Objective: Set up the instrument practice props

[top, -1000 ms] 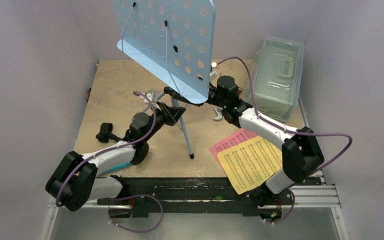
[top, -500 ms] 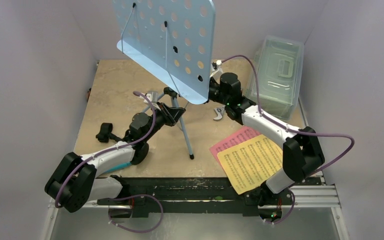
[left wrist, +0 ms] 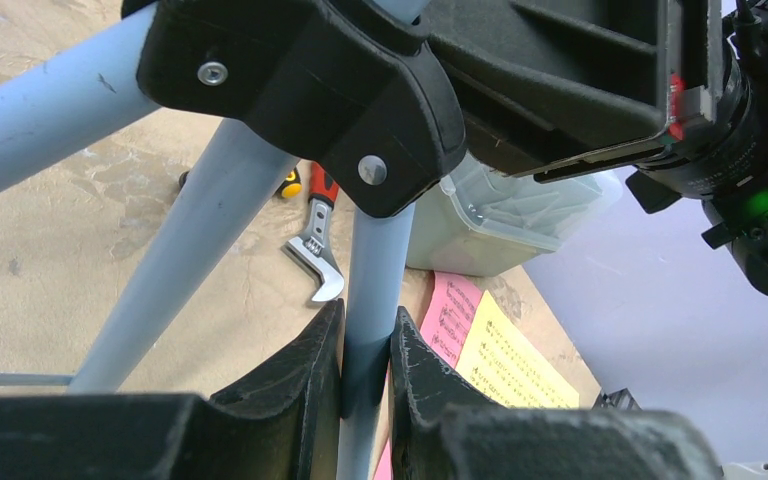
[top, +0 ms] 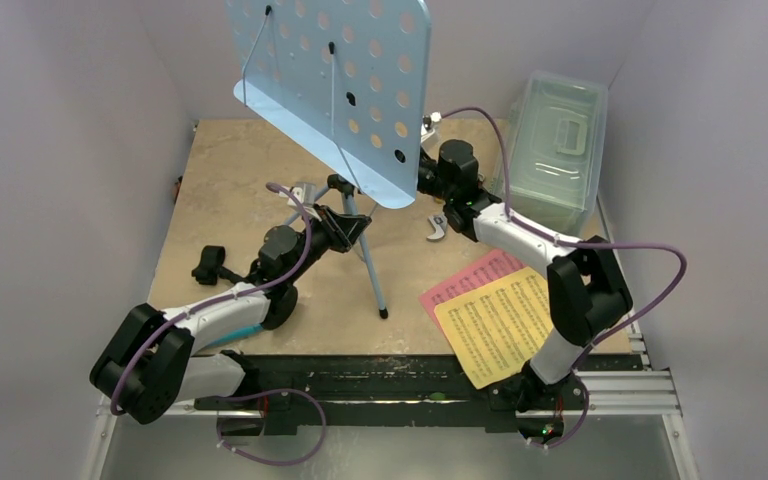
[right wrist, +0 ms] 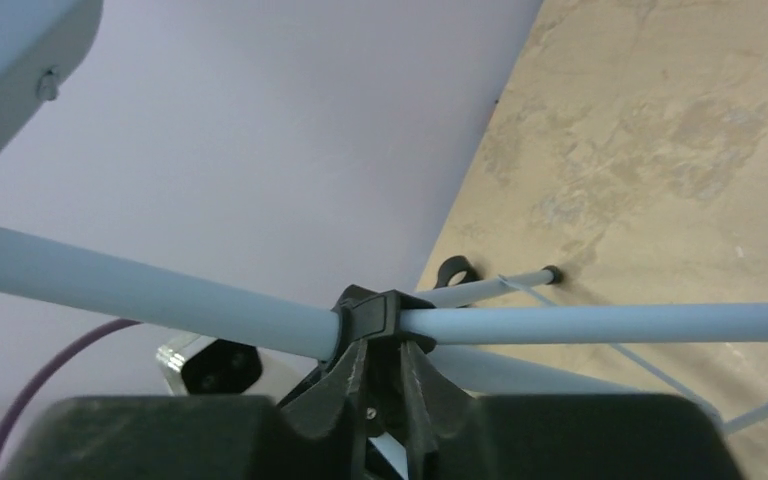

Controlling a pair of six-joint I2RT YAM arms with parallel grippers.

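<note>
The music stand stands mid-table; I judge it top-heavy, its tubes stiff but slick. My left gripper clamps a leg; my right gripper pinches the black collar, likely the surer hold.

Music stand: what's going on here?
Both arms are on the stand, which is upright on its tripod. The left gripper is shut on a blue tube just below the black hub. The right gripper pinches a black collar where tubes meet. The sheets lie flat on the table at near right, not yet on the stand.
</note>
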